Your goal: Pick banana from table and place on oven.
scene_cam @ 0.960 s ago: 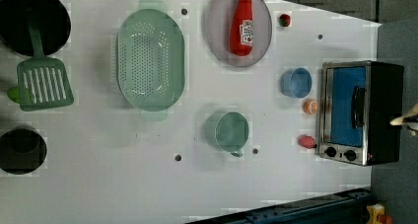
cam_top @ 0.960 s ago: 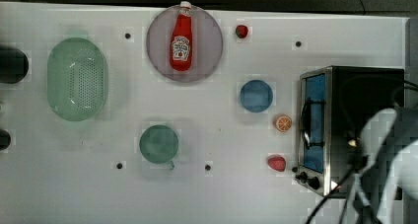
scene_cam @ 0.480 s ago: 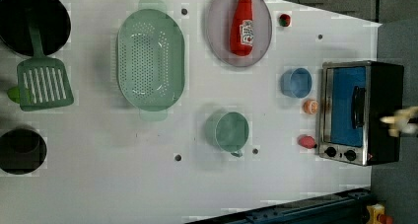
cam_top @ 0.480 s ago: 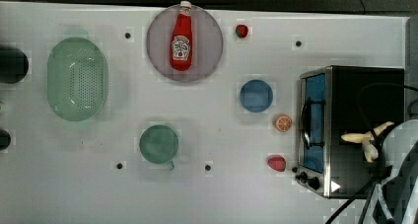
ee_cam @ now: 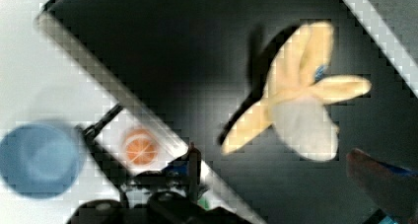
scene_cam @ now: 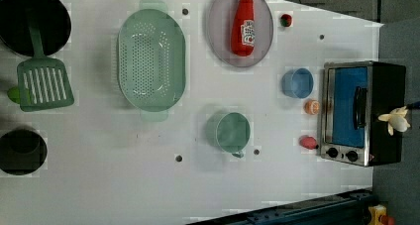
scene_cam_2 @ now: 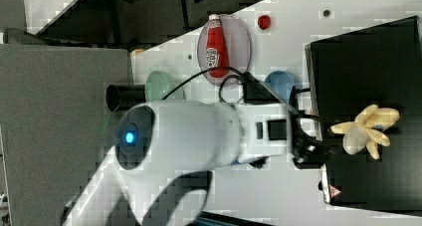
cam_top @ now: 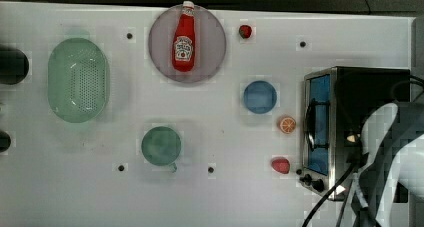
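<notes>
The pale yellow banana [scene_cam_2: 366, 129] lies peeled open on the matte black top of the oven [scene_cam_2: 363, 61], free of any grip. It is also seen as the banana [scene_cam: 394, 120] near the back edge of the oven [scene_cam: 386, 86], and as the banana [ee_cam: 296, 110] in the wrist view. My gripper [scene_cam_2: 318, 149] hovers just beside it over the oven's edge, open and holding nothing. One dark fingertip [ee_cam: 379, 177] shows close to the fruit. In the top view my white arm covers most of the banana [cam_top: 353, 137] on the oven [cam_top: 370, 92]. The white table [cam_top: 225, 197] carries everything.
In front of the oven door sit a blue bowl [cam_top: 260, 97], an orange slice [cam_top: 287, 124] and a small red fruit [cam_top: 280, 165]. A ketchup bottle [cam_top: 183, 37] lies on a grey plate. A green cup [cam_top: 161, 146], a green colander [cam_top: 78, 80] and a spatula [scene_cam: 43, 84] stand further off.
The banana came over the oven top in my gripper and now rests there, let go. My arm has shifted over it in the top view.
</notes>
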`<state>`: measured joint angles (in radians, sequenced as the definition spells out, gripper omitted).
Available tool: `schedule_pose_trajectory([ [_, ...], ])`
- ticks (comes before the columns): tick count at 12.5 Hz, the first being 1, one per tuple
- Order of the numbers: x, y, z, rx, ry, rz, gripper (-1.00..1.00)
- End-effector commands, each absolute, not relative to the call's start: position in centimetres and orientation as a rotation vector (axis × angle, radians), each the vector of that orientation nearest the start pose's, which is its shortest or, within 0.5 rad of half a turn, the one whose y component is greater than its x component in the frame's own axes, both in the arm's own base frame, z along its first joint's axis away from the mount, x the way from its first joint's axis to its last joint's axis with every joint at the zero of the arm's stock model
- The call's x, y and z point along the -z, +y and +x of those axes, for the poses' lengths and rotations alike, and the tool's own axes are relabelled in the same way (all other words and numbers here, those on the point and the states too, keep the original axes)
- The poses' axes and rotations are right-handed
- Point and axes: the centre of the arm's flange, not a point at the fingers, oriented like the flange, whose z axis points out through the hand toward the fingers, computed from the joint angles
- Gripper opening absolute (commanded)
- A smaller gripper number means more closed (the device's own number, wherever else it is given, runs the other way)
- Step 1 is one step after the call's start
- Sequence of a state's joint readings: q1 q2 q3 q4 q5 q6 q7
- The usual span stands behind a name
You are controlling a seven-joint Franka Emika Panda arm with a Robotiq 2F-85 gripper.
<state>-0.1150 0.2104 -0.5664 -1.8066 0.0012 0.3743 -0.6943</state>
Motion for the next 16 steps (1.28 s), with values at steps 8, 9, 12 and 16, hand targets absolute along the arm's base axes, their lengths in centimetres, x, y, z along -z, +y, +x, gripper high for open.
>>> schedule_pose_trajectory([
  [8,-63.1,-11.0,48.7,-0.053,1.560,-2.677,1.00],
  [9,-64.2,-8.5,48.5,-0.021,1.521,-2.698,1.00],
  [12,-65.7,-4.8,47.8,0.055,1.450,-2.809,1.00],
  [16,-65.8,-3.1,47.4,0.034,1.414,-2.844,1.00],
])
